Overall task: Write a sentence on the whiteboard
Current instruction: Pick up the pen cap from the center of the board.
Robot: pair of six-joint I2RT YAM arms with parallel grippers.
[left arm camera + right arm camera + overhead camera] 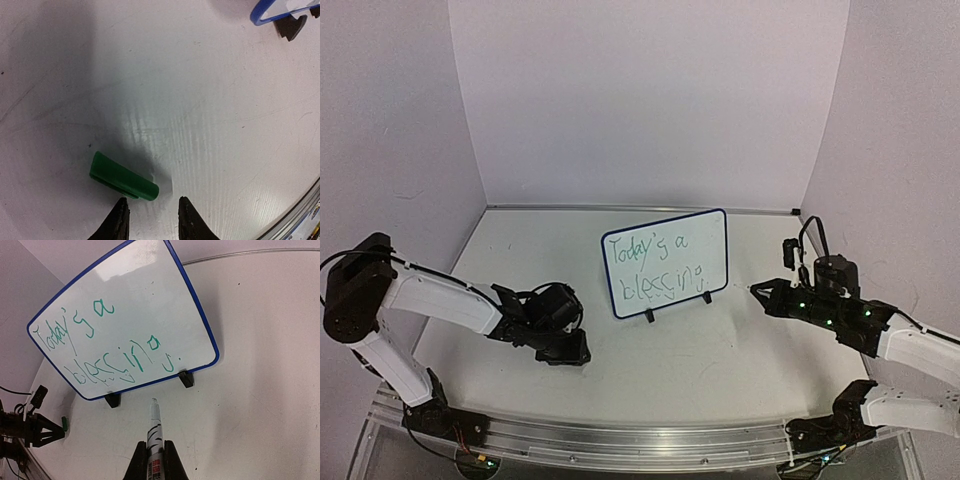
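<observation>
On the near left of the white desk (720, 370), the left pincer (151, 210) hangs released, black fingers (120, 222) spread, with a small green plastic cap (122, 177) lying just ahead of one tip. The right pincer (155, 450) is clenched on a white-barrelled marker (154, 422), bare tip aimed at the small blue-rimmed rectangular whiteboard (150, 280). It stands mid-desk on black feet (186, 379) and bears the green handwritten sentence (117, 364) "Today's a blessing" in two lines

We see a white, faintly scuffed table (720, 350) with a metal rail (620, 440) along its near edge. On it the whiteboard (665, 262) stands on two black feet (649, 316), and a green marker cap (123, 177) lies on its side to the board's left.
</observation>
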